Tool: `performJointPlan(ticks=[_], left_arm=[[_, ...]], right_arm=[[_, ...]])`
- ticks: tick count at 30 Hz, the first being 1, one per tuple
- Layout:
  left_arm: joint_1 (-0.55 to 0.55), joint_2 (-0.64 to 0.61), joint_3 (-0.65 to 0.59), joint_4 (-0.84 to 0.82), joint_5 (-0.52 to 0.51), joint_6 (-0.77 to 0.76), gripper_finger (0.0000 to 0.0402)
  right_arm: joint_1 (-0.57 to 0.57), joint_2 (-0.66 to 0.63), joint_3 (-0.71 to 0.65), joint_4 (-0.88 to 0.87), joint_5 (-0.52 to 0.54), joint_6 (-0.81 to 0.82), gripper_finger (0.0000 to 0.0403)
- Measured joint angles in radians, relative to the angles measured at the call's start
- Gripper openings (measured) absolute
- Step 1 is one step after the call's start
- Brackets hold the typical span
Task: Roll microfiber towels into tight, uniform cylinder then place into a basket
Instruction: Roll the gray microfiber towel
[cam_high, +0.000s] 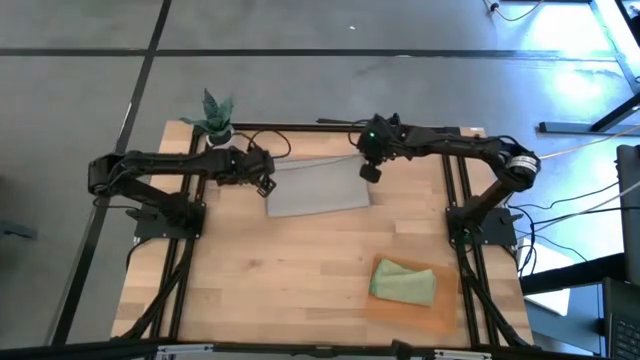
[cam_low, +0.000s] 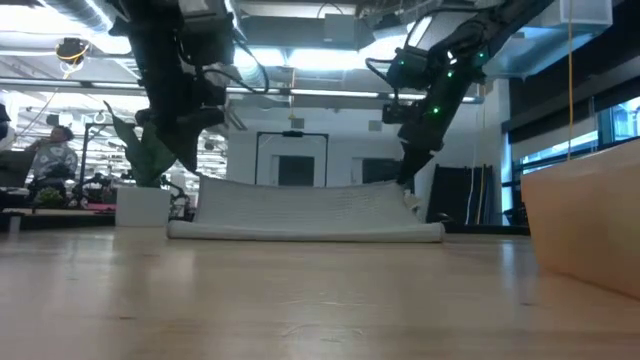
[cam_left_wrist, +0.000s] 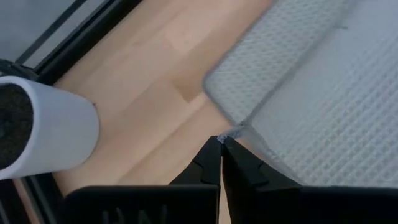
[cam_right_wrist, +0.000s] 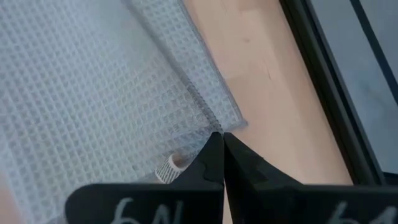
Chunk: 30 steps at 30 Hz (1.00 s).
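A pale grey microfiber towel (cam_high: 316, 188) lies at the far middle of the table. Its near part (cam_low: 300, 231) rests on the wood while its far edge is raised. My left gripper (cam_high: 265, 185) is shut on the towel's left far corner. My right gripper (cam_high: 368, 172) is shut on its right far corner. A pale green towel (cam_high: 403, 282) lies bunched in the orange-brown basket (cam_high: 440, 318) at the near right. My left gripper pinches the grey towel's corner (cam_left_wrist: 234, 131) between its two fingertips, coming slanting down from the table's left. The corner is lifted off the wood. My right gripper pinches the towel's opposite corner (cam_right_wrist: 213, 123) between its fingertips, slanting down from the table's right. The raised edge (cam_low: 300, 185) hangs between the two grippers with a slight sag.
A small potted plant in a white pot (cam_high: 215, 118) stands at the far left corner, close to my left arm. The basket's wall (cam_low: 585, 220) rises at the near right. Bare wood lies across the table's middle and near left.
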<state>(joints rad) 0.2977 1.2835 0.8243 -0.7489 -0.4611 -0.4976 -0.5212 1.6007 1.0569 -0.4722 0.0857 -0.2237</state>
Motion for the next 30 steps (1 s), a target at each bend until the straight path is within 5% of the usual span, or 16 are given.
performJointPlan(ticks=[11,24,27,30], left_arm=[[0.106,0.000,0.000,0.039,0.011,0.086,0.0000],[0.173,0.012,-0.001,0.060,0.070,0.100,0.0067],[0.185,0.013,-0.001,0.103,0.116,0.118,0.0076],[0.184,0.013,0.000,0.146,0.245,0.119,0.0076]], right_arm=[[-0.013,0.051,0.000,0.019,0.000,0.002,0.0029],[-0.014,0.052,0.015,0.092,0.001,-0.021,0.0166],[-0.009,0.052,0.015,0.089,-0.006,-0.019,0.0191],[0.011,0.044,0.015,0.043,-0.121,0.008,0.0205]])
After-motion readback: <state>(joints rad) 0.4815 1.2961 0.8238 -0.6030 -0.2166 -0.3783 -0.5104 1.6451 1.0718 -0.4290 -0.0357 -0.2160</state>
